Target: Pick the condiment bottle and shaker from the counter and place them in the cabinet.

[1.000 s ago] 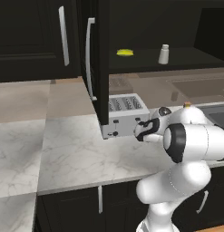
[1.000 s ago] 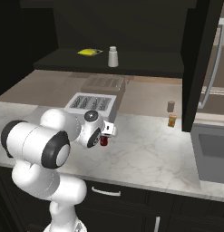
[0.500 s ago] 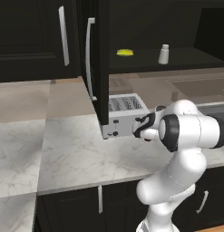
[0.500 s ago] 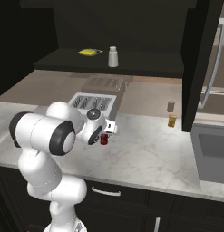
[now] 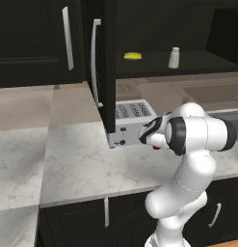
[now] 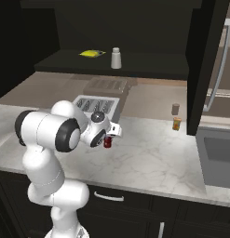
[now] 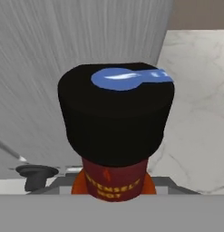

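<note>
**Red bottle in the hand, shaker up on the shelf**

I see the gripper [image 6: 108, 138] low over the counter [image 6: 149, 158], just in front of the silver toaster [image 6: 95, 104]. The condiment bottle [image 6: 107, 142] is held in the gripper — only a bit of red peeks out below the white hand. From the hand camera I look straight down on the bottle's black cap [image 7: 115, 113], which has a blue mark on top, and the red neck with its writing shows below it. The toaster's grey side is just behind the bottle.

The jaws are closed on the bottle.

The shaker [image 6: 116, 58] stands upright on the dark shelf of the cabinet [image 5: 188, 60], next to a small yellow thing [image 6: 91, 53]. The cabinet door [image 5: 102, 62] hangs open, with its long silver handle [image 5: 94, 60] facing me.

Off to the right on the counter, a tiny orange jar [image 6: 177, 123] sits well apart from the bottle.
</note>
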Controlling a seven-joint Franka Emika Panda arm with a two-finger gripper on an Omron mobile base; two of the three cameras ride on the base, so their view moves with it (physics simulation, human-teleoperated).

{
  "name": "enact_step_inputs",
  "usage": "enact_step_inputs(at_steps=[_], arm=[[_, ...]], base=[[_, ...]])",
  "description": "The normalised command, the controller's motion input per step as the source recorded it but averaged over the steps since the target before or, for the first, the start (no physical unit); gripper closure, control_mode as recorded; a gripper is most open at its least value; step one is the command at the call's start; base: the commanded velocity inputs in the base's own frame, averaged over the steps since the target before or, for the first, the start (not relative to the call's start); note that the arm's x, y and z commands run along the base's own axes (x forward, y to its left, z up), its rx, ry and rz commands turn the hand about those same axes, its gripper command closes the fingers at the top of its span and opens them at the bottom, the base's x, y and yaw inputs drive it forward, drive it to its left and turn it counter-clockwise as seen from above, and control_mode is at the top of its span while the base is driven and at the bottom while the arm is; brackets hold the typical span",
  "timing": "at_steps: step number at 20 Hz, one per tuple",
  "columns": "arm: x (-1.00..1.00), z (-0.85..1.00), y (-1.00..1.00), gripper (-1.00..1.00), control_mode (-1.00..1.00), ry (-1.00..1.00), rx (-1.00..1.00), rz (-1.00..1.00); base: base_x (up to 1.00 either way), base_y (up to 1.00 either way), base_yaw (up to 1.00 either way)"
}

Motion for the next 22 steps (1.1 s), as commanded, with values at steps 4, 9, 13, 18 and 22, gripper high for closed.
enact_step_inputs(at_steps=[4,9,13,18,22], arm=[[0.0,0.0,-0.16,1.0,-1.0,0.0,0.0,0.0],[-0.08,0.07,-0.12,1.0,-1.0,-0.04,0.0,0.0],[-0.2,0.44,0.0,1.0,-1.0,-0.09,0.0,0.01],[-0.29,0.61,0.0,1.0,-1.0,-0.1,0.0,0.05],[-0.33,0.61,0.0,1.0,-1.0,-0.09,0.0,0.06]], base=[[0.0,0.0,0.0],[0.0,0.0,0.0],[0.0,0.0,0.0],[0.0,0.0,0.0],[0.0,0.0,0.0]])
